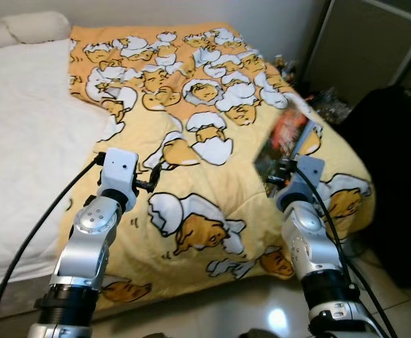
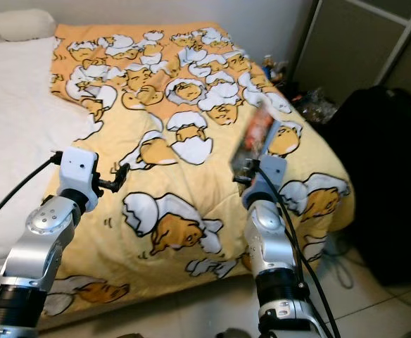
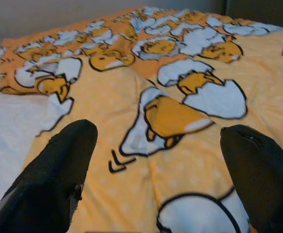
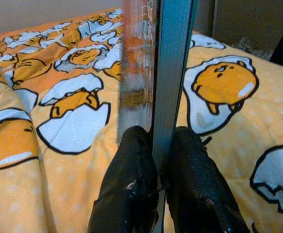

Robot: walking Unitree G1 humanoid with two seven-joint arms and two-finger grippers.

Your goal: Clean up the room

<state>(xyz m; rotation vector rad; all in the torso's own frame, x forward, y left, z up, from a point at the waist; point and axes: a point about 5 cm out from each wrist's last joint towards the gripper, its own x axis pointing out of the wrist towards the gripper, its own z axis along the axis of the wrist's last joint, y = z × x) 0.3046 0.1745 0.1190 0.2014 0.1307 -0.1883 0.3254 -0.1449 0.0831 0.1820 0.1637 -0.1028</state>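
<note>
My right gripper (image 4: 157,160) is pinched tight on a flat book (image 1: 284,141), fingers (image 4: 132,179) pressed against both faces of its lower edge, no gap left. The book is held edge-on to my wrist camera, standing up out of the grip and tilted away, clear above the yellow blanket (image 1: 212,197) near the bed's right side. The cover is dark with red-orange print and one blue-grey face; it's motion-blurred, so I can't read any text.

My left gripper (image 3: 156,160) is spread wide, fingers (image 3: 59,174) well apart, holding nothing, hovering well above the blanket just right of the white sheet (image 1: 29,141).

Edges: the blanket's left border runs ragged along the white sheet; its front edge drapes over the foot of the bed (image 1: 22,282) just in front of my arms. Right edge of the bed falls off toward a black bag (image 1: 395,176) standing on the floor, close beside the mattress corner. Small clutter (image 1: 329,102) sits in the gap past the bed's far right corner, in front of a grey cabinet door (image 1: 364,49). Pillow (image 1: 36,24) is at the head, far left.

Open room: the blanket's middle is flat and bare of objects between my two arms. Glossy tile floor (image 1: 262,310) shows below the bed's foot.
</note>
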